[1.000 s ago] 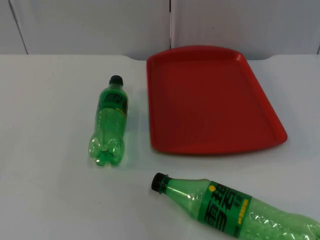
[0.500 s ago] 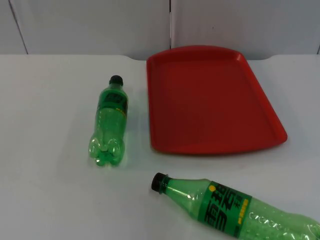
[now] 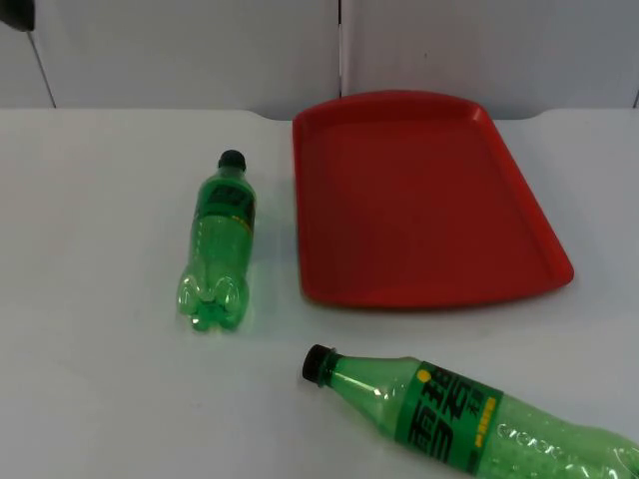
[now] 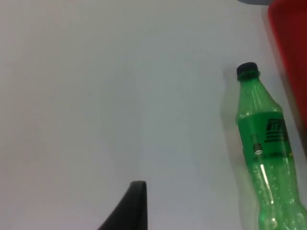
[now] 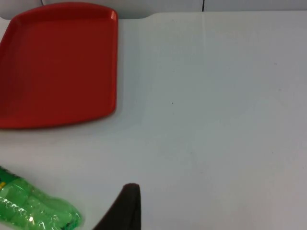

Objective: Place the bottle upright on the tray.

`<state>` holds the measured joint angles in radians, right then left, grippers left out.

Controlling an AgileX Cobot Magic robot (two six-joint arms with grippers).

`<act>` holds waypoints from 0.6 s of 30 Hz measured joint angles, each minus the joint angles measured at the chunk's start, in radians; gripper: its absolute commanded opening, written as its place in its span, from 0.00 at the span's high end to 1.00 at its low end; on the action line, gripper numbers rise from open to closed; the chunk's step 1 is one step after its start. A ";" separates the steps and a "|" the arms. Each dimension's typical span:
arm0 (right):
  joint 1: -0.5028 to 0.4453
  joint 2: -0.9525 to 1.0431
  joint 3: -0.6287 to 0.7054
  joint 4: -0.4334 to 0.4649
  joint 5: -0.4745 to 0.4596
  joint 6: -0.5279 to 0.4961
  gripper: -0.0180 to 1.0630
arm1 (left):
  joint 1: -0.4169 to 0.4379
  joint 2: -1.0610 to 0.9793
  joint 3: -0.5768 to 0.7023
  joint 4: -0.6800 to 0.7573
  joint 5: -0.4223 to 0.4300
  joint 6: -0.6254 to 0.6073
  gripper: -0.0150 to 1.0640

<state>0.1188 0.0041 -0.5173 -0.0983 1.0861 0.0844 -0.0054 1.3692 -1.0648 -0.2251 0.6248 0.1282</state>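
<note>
Two green plastic bottles with black caps lie on their sides on the white table. The small bottle (image 3: 220,238) lies left of the red tray (image 3: 419,200), cap toward the far wall. The large bottle (image 3: 469,414) lies in front of the tray at the near right, cap pointing left. The tray has nothing on it. My left gripper (image 4: 135,205) hovers over bare table, well away from the small bottle (image 4: 264,143) and the tray's edge (image 4: 290,48). My right gripper (image 5: 125,208) hangs over bare table beside the large bottle's base (image 5: 33,208), with the tray (image 5: 57,62) farther off.
A grey partition wall (image 3: 200,50) closes the table at the back. A black part of the left arm (image 3: 15,12) shows at the upper left. Open white table lies left of the small bottle and right of the tray.
A black part of the left arm has come into the upper left corner of the top view. Both bottles and the tray have stayed put.
</note>
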 measured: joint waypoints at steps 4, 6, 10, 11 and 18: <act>0.000 0.000 0.000 0.000 0.000 0.000 0.01 | 0.000 0.064 -0.086 -0.049 0.051 0.034 0.01; 0.000 0.000 0.000 0.000 0.000 0.000 0.01 | -0.002 0.108 -0.131 -0.077 0.074 0.054 0.01; 0.000 0.000 0.000 0.000 0.000 0.000 0.01 | -0.017 0.165 -0.190 -0.090 0.096 0.063 0.01; 0.000 0.000 0.000 0.000 0.000 0.000 0.01 | -0.028 0.185 -0.208 -0.090 0.098 0.063 0.01; 0.000 0.000 0.000 0.000 0.000 0.000 0.01 | -0.096 0.304 -0.309 -0.092 0.116 0.061 0.01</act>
<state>0.1188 0.0041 -0.5173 -0.0983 1.0861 0.0844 -0.1009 1.6733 -1.3742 -0.3168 0.7404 0.1890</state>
